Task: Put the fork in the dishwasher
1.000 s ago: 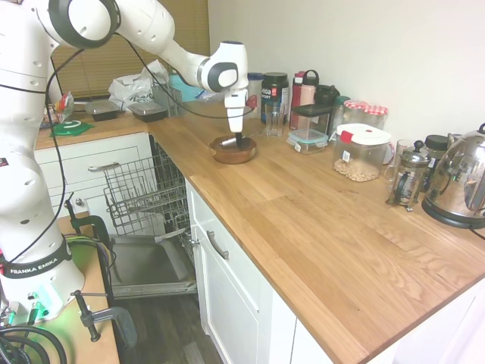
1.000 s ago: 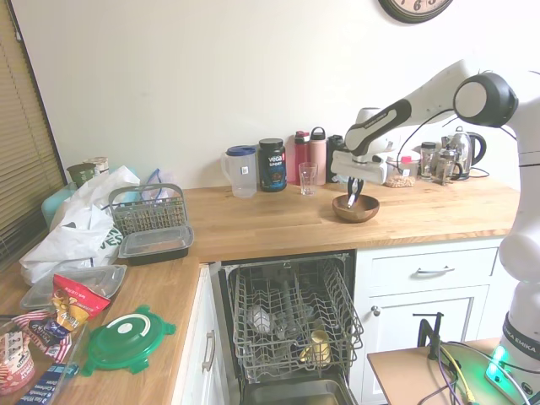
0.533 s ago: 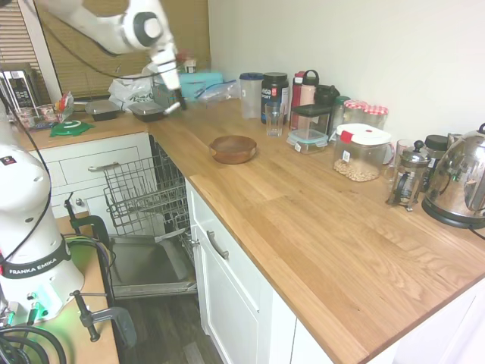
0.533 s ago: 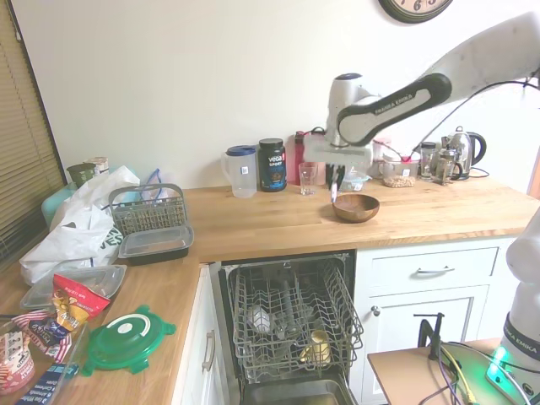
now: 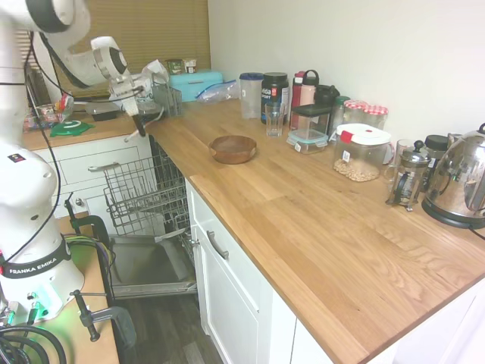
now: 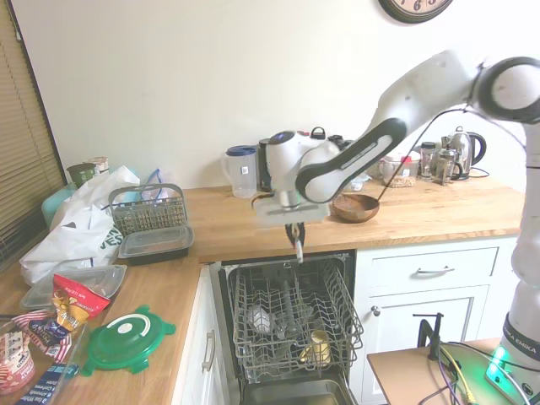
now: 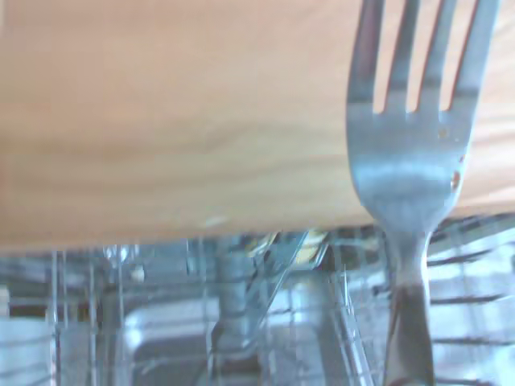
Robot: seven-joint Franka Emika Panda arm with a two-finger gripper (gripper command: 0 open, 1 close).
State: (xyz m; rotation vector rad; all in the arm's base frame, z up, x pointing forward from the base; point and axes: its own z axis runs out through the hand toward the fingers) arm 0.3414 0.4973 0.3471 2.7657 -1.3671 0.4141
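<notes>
The jaws are clamped on the fork (image 6: 298, 250), which hangs handle-down from the gripper (image 6: 296, 235), just above the open dishwasher (image 6: 291, 325) and its wire rack (image 5: 144, 193); up close the tines look clean, though the wrist view is blurry. The wooden surface (image 5: 318, 220) carries a brown bowl (image 5: 233, 149), jars and a kettle (image 5: 461, 182). The arm reaches across the surface's front edge, wrist pointing down.
</notes>
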